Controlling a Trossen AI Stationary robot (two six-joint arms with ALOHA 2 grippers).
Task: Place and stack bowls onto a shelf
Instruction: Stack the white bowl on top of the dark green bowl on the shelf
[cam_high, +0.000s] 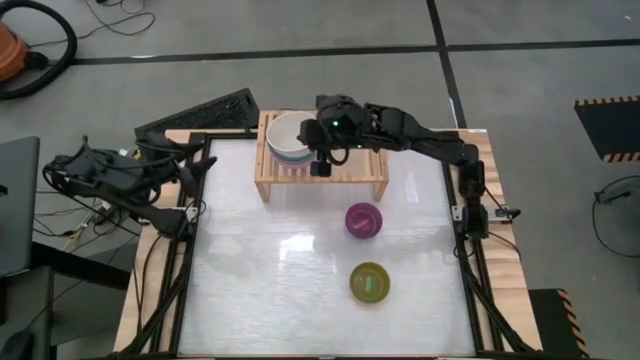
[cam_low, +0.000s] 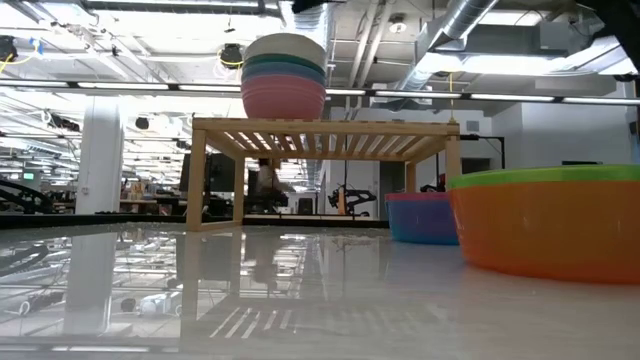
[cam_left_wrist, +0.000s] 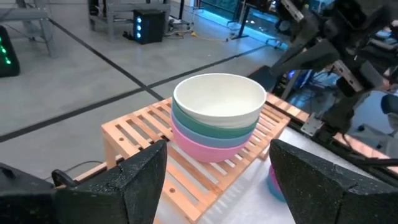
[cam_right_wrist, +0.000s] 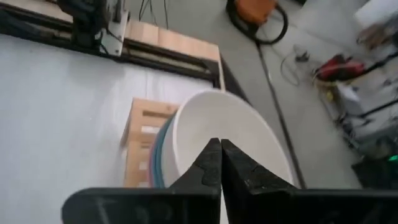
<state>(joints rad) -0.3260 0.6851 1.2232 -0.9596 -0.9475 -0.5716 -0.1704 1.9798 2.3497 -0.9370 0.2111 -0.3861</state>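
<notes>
Stack of 4 large bowls (cam_high: 289, 141), cream-white on top, sits at one end of the shelf (cam_high: 322, 173). Large set looks done; likely next step is fetching the purple-topped bowl pair (cam_high: 364, 219) or olive-topped pair (cam_high: 370, 282) from the table. Right gripper (cam_high: 320, 165) hovers just beside the stack, fingers pressed together, empty. Left gripper (cam_left_wrist: 214, 180) waits off-table, fingers spread.

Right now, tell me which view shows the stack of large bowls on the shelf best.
The left wrist view: the stack of large bowls shows whole on the shelf, cream-white over teal, blue-grey and pink. The low view shows its side only. The high view has the right gripper beside it. The right wrist view shows mostly the top bowl.
</notes>
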